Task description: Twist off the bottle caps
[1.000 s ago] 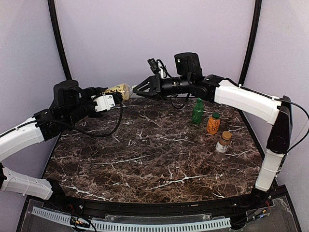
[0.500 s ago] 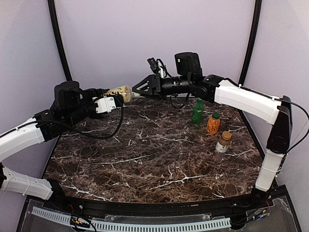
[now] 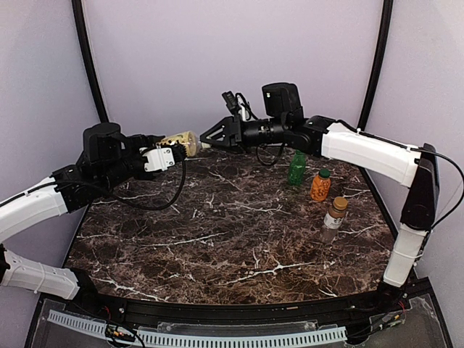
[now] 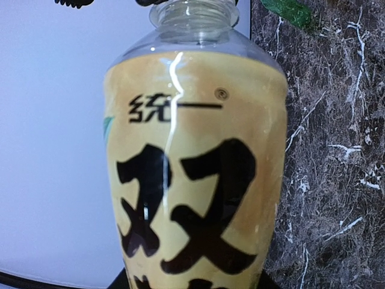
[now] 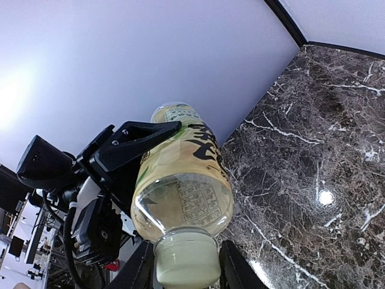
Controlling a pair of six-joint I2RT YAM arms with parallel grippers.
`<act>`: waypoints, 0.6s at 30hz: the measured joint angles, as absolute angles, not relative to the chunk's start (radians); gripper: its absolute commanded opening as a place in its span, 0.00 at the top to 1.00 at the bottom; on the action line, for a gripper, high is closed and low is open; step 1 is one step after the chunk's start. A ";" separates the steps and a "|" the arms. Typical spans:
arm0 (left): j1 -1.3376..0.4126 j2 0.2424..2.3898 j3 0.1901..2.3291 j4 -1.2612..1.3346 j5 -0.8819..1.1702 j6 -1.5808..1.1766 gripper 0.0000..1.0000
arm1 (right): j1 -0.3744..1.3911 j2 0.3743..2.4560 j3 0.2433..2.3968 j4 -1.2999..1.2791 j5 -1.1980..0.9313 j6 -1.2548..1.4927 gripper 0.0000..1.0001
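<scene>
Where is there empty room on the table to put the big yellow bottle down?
The whole middle and near part of the table is bare, from its left edge across to the slim clear bottle. The yellow bottle would fit there. It is crowded at the right side, where the green bottle, orange bottle and slim one stand close together.

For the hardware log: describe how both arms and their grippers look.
Both the left arm and right arm have white link shells with black joints and wrists. The left gripper carries a white block with screws; the right gripper has black tapering fingers and a black box on its wrist. Thin black cables loop from each wrist.
</scene>
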State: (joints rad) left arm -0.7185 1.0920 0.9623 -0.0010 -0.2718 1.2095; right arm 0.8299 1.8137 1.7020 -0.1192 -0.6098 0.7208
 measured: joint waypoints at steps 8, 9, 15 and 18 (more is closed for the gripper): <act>-0.719 1.092 0.962 0.007 -0.270 1.207 0.63 | 0.825 1.805 1.692 -0.105 -0.624 0.729 1.00; -0.719 1.092 0.962 0.007 -0.270 1.205 0.64 | 0.825 1.804 1.692 -0.105 -0.630 0.723 1.00; -0.718 1.094 1.015 -0.121 -0.214 1.147 0.68 | 0.828 1.803 1.694 -0.143 -0.666 0.652 1.00; -0.717 1.097 1.079 -0.263 -0.167 1.090 0.69 | 0.846 1.800 1.728 -0.220 -0.657 0.530 1.00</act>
State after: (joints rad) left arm -0.7166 1.0969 1.0786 -0.2634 -0.1673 1.0901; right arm 0.8455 1.8004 1.7279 -0.2199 -0.6567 0.5297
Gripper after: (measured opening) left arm 0.426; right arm 0.244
